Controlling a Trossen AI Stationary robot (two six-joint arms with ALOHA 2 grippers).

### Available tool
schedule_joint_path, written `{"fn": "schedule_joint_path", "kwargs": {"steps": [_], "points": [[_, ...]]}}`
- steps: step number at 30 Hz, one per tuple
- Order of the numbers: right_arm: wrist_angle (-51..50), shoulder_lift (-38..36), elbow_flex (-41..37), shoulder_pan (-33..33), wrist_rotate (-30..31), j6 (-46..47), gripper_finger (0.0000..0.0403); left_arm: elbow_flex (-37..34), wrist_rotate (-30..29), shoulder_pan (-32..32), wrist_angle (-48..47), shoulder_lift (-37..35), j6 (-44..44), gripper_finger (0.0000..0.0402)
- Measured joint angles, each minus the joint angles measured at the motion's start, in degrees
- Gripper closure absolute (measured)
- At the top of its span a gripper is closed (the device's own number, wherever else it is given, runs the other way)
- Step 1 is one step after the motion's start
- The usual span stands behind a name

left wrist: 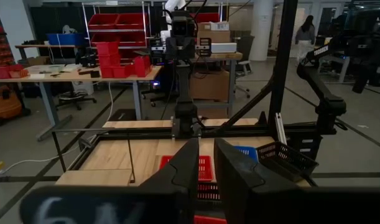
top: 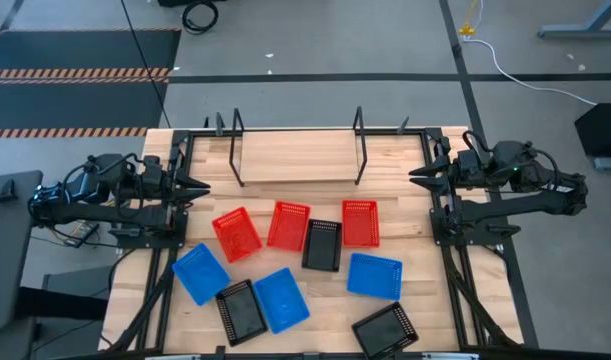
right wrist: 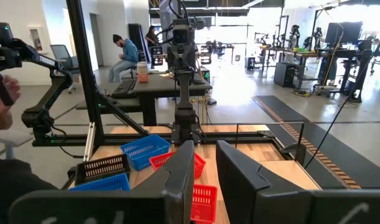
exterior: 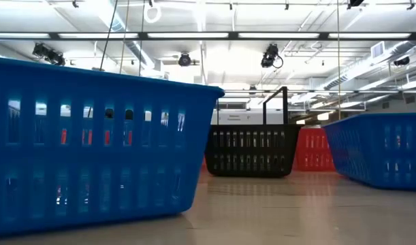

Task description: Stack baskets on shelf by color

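Observation:
Nine baskets lie loose on the table in front of the shelf (top: 297, 158), a light board between black wire uprights at the far edge. Three are red (top: 236, 233) (top: 288, 225) (top: 360, 222). Three are blue (top: 200, 272) (top: 281, 299) (top: 374, 275). Three are black (top: 322, 245) (top: 241, 311) (top: 385, 330). My left gripper (top: 200, 187) hangs by the left frame, open a little and empty, pointing toward the table's middle. My right gripper (top: 417, 177) mirrors it at the right, also open a little and empty. The shelf board is bare.
Black metal arm frames run along both table sides (top: 165, 250) (top: 455, 260). In the low view a blue basket (exterior: 92, 143) fills the near left, with a black one (exterior: 252, 150) beyond it. People sit and stand in the room behind (right wrist: 124, 53).

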Motion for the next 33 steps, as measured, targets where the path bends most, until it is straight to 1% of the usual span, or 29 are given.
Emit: {"fn": "schedule_joint_path", "kwargs": {"steps": [10,14,16,26,30,33], "points": [[0.0,0.0,0.01,0.0,0.01,0.0,0.0328,-0.01,0.0,0.01,0.07,0.0,-0.51,0.0351],[-0.01,0.0,0.02,0.01,0.01,0.0,0.0328,-0.01,-0.01,0.01,1.1,0.0,-6.37,0.0346],[0.01,0.0,0.0,0.01,0.01,0.0,0.0328,-0.02,-0.02,0.01,2.15,-0.01,-7.82,0.0344],[0.01,0.0,0.02,0.01,0.01,0.0,0.0328,0.0,-0.04,0.02,7.63,0.0,-7.93,0.0348],[-0.01,0.01,0.01,0.01,0.01,0.0,0.0328,0.02,-0.02,0.0,11.45,-0.02,-7.65,0.0345],[0.01,0.0,0.01,0.0,0.01,-0.01,0.0328,0.05,-0.11,0.0,10.99,0.73,-8.01,0.0338]]}}
